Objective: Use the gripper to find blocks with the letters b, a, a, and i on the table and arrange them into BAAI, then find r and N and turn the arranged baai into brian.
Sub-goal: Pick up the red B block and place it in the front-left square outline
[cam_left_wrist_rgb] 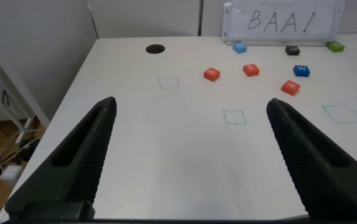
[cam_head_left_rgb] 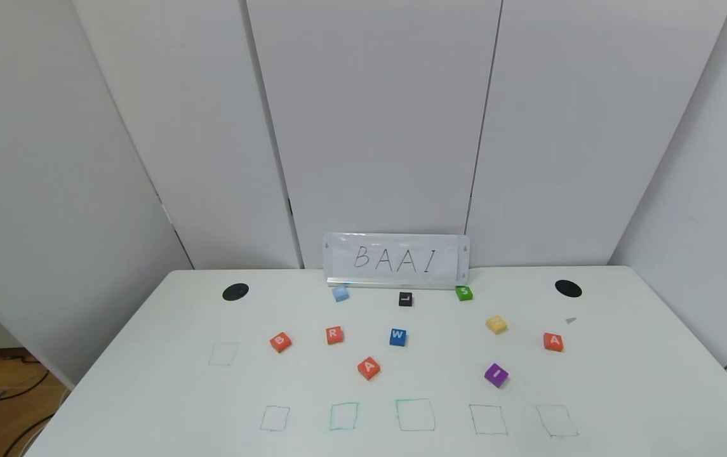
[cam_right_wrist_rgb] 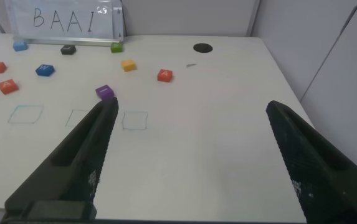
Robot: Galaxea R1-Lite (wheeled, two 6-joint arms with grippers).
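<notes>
Both grippers, left gripper (cam_left_wrist_rgb: 187,162) and right gripper (cam_right_wrist_rgb: 187,162), are held wide and empty; the B block (cam_left_wrist_rgb: 211,74) is seen ahead of the left one, which is nearer.

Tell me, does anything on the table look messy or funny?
Nothing is broken or spilled. The letter blocks are just scattered and twisted at different angles, none inside the green squares. A tiny grey scrap lies near the right black hole.

Lab: white partition panels (cam_head_left_rgb: 376,127), marked table (cam_head_left_rgb: 147,355).
</notes>
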